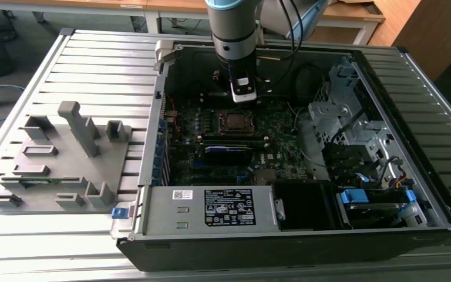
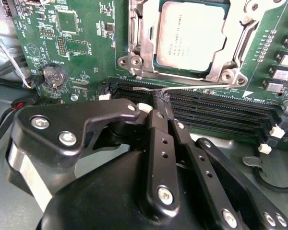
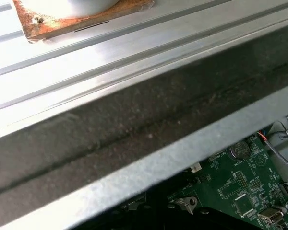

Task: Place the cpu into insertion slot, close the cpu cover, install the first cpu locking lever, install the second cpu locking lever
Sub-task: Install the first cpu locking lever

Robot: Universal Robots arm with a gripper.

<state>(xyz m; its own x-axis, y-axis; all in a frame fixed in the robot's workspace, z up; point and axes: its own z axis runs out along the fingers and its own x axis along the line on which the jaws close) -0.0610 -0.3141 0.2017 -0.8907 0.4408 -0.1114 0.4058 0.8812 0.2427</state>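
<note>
your fingers (image 2: 162,103) are pressing together on the thin locking lever (image 2: 182,88), just beside the cpu (image 2: 192,36) sitting under the cpu cover (image 2: 144,48).

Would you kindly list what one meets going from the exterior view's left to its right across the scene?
Grey fixture tray → blue latch → labelled power supply → cpu in the socket → drive cage → blue drive tab.
</note>
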